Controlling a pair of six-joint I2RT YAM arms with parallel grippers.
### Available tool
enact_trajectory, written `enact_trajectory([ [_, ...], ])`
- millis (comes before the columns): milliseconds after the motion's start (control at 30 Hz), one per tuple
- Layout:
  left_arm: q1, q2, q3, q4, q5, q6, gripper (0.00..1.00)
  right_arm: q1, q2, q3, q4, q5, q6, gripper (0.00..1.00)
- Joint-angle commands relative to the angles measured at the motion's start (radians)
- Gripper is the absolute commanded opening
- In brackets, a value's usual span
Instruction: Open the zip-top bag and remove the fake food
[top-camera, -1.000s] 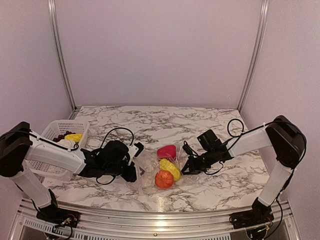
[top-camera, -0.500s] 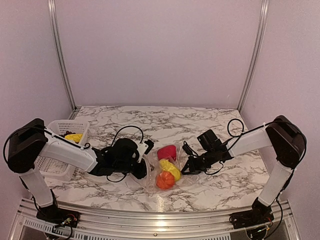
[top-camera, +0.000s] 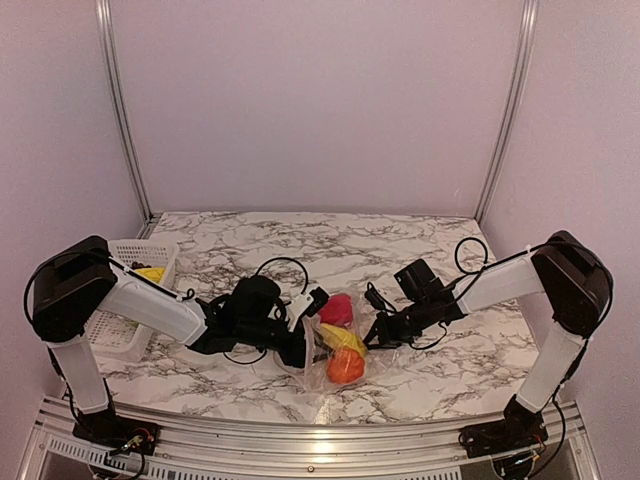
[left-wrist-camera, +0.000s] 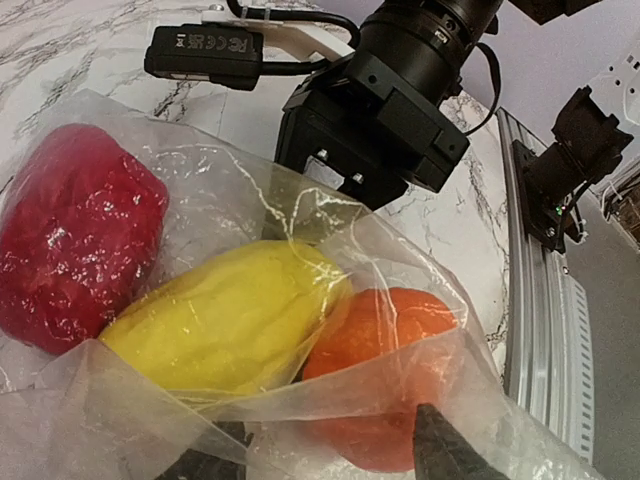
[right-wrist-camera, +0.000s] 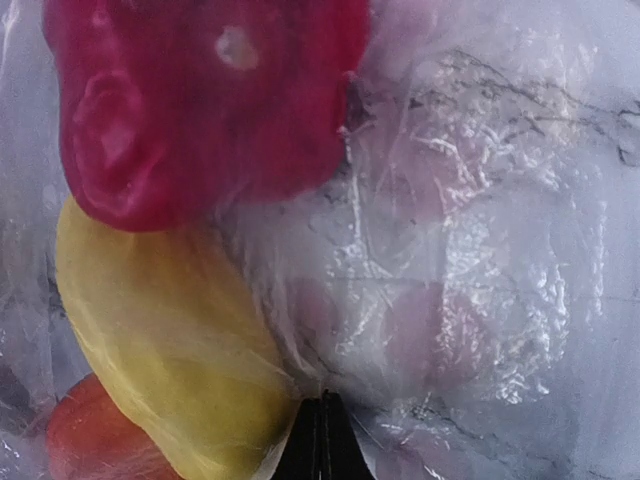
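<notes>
Centrally, the right gripper (right-wrist-camera: 322, 445) has its two fingertips pressed together on a fold of clear film, so it is clamped on the zip-top bag (right-wrist-camera: 450, 250) at the bag's right side. The left gripper (left-wrist-camera: 315, 445) sits at the opposite side; its two dark fingers (left-wrist-camera: 440, 450) stand apart, with loose film draped across them, and no pinch can be made out there.

Between the two grippers the bag lies flat on the marble table (top-camera: 400, 250), a little toward the near edge. Three pieces of fake food show through the plastic in a row: a pink-red piece (right-wrist-camera: 200, 100) farthest from the arms, a yellow oblong piece (right-wrist-camera: 170, 340) in the middle, and an orange round fruit (right-wrist-camera: 90, 440) nearest.

The zip strip is parted at the left gripper's side, though the film is crumpled.

Farther out, at the left edge of the table, a white lattice basket (top-camera: 118, 255) holds another yellow piece (top-camera: 150, 273).

Judged by this layout, the task is partly done at most. The three pieces in the bag have yet to come out, and the left fingers are at the open mouth and can reach in for them.
</notes>
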Motion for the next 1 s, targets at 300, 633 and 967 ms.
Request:
enact_trajectory([
  [300, -0.045, 0.044, 0.058, -0.051, 0.109, 0.052, 0.63, 0.011, 0.024, -0.021, -0.082, 0.053, 0.013, 0.00],
  [633, -0.092, 0.161, 0.174, -0.162, 0.046, 0.094, 0.76, 0.018, 0.012, -0.031, -0.083, 0.042, 0.025, 0.00],
  [967, -0.117, 0.253, 0.230, -0.112, -0.101, -0.005, 0.70, 0.102, 0.007, -0.034, -0.070, 0.042, 0.061, 0.00],
])
